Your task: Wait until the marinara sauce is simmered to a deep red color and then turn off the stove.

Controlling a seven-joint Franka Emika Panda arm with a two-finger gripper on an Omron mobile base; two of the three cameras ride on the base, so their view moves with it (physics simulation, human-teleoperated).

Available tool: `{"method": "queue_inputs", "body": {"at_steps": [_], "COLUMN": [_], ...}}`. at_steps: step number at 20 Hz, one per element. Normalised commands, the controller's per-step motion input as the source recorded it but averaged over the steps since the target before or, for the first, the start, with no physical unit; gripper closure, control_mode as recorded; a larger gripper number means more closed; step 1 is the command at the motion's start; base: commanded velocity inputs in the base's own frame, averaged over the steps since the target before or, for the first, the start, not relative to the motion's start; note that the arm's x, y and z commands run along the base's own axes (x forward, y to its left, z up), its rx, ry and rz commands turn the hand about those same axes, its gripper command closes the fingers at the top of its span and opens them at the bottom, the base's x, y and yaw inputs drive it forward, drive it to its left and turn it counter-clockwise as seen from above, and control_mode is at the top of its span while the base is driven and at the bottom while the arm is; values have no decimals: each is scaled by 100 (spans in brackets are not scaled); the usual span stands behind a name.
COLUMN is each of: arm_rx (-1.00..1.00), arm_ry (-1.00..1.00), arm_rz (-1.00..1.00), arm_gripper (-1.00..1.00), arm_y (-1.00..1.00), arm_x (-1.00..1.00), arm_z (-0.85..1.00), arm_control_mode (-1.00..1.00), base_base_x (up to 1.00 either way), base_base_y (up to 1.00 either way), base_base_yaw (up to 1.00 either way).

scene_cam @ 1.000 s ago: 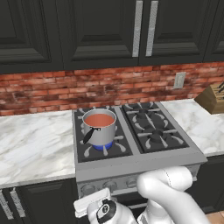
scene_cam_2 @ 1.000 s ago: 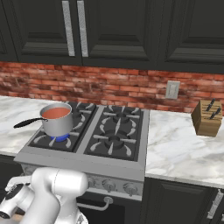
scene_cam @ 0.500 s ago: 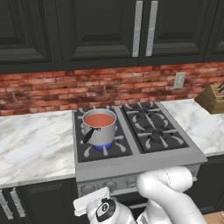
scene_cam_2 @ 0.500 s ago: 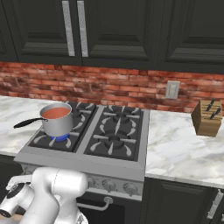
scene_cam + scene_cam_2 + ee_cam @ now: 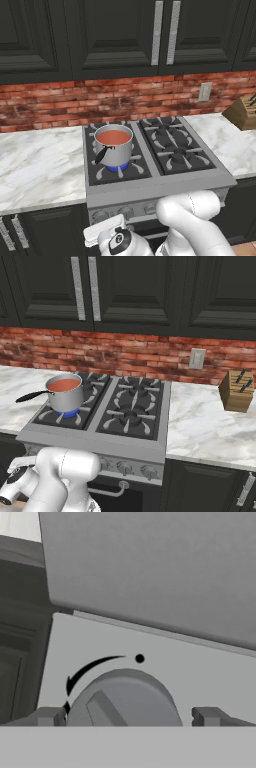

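Left base view: marinara sauce (image 5: 113, 136) sits in the saucepan (image 5: 116, 153) on the stove (image 5: 150, 182) front-left burner, flame lit, colour orange-red, so waiting continues. Right base view: unchanged from 0.5 s ago. Hand view: gripper (image 5: 125, 716) fingers spread, straddling a knob (image 5: 122, 699), not clamped; turn-off remains.

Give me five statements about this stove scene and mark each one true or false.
1. The saucepan sits on the stove's front left burner. True.
2. A blue flame burns under the saucepan. True.
3. The marinara sauce fills a pan on the right-hand burners. False: those burners carry bare grates.
4. The tool has its fingertips on either side of a round grey knob, not closed on it. True.
5. The knife block stands on the counter left of the stove. False: it stands to the right.
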Motion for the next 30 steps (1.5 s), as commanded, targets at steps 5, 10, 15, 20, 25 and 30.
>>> {"method": "queue_inputs", "body": {"at_steps": [5, 10, 15, 20, 25, 30], "arm_rx": [0, 0, 0, 0, 0, 0], "arm_ry": [0, 0, 0, 0, 0, 0], "arm_rz": [0, 0, 0, 0, 0, 0], "arm_gripper": [-100, -100, -100, 100, 100, 100], "arm_y": [0, 0, 0, 0, 0, 0], "arm_x": [8, 13, 20, 5, 0, 0], "arm_z": [-18, -18, -14, -4, 0, 0], "arm_control_mode": [-100, -100, -100, -100, -100, -100], "base_base_x": [0, 0, 0, 0, 0, 0], "base_base_y": [0, 0, 0, 0, 0, 0], "base_base_yaw": [0, 0, 0, 0, 0, 0]}}
